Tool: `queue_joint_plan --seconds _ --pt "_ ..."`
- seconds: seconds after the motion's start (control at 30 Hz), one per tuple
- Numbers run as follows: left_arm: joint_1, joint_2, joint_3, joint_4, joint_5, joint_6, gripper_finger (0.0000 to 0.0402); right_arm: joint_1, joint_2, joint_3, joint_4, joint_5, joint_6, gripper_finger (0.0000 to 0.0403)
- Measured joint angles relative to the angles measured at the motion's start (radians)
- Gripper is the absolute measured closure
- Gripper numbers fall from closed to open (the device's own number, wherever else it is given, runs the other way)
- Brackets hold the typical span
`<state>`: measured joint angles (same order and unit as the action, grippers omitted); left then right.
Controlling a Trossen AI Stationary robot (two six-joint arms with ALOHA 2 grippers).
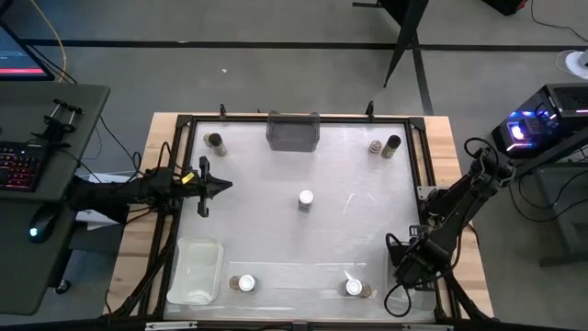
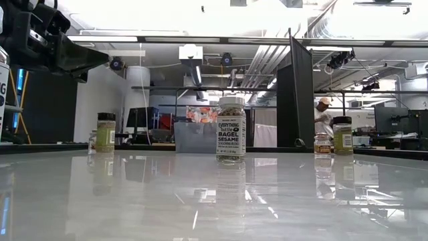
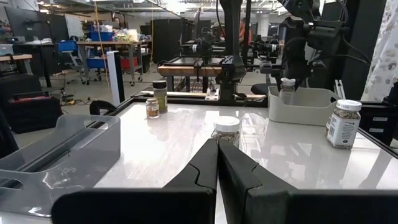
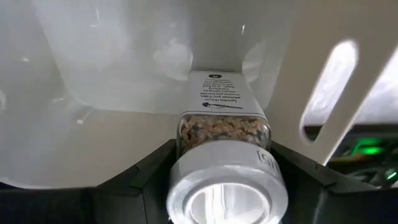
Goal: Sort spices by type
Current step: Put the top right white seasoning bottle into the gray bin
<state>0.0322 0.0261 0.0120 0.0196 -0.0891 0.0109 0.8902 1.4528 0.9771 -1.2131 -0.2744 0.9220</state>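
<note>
We see the white desk [image 1: 276, 211] with a grey bin [image 1: 293, 131] at its far edge and a clear bin [image 1: 195, 268] at the near left corner. Our left arm reaches in from the left side, its gripper [image 1: 223, 185] hovering above the desk, fingers [image 3: 205, 171] pressed together on nothing. Our right arm folds down at the near right corner, where its gripper [image 4: 221, 165] is part open around a white-lidded jar [image 4: 222, 155], seen in a white bin [image 4: 155, 56] in the right wrist view. The spices are spread out: the bagel-seasoning jar [image 1: 305, 199] stands alone at the middle of the desk, upright. A dark-lidded jar [image 1: 215, 142] stands in the far left corner. Two jars, a brown-topped one [image 1: 376, 147] and a dark one [image 1: 393, 143], stand just beside each other in the far right corner. One jar [image 1: 245, 283] stands at the near edge just right of the clear bin, and another [image 1: 354, 288] farther right along that edge, near the right gripper. In the low view a person [image 2: 324, 115] stands far back in the room.
</note>
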Motion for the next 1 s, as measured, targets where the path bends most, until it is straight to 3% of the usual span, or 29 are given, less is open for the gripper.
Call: queue_joint_plan --seconds 0.1,0.4,0.6,1.0 --pt "0.000 0.000 0.000 0.000 0.000 0.000 0.0402 0.000 0.000 0.001 -0.002 0.017 -0.048 0.0187" --pt "0.000 0.000 0.000 0.000 0.000 0.000 0.0401 0.000 0.000 0.002 -0.002 0.005 0.064 0.0187" --pt "0.000 0.000 0.000 0.000 0.000 0.000 0.0401 0.000 -0.001 0.002 -0.002 0.030 0.001 0.0187" --pt "0.000 0.000 0.000 0.000 0.000 0.000 0.0401 0.000 -0.001 0.002 0.003 -0.021 0.096 0.0182"
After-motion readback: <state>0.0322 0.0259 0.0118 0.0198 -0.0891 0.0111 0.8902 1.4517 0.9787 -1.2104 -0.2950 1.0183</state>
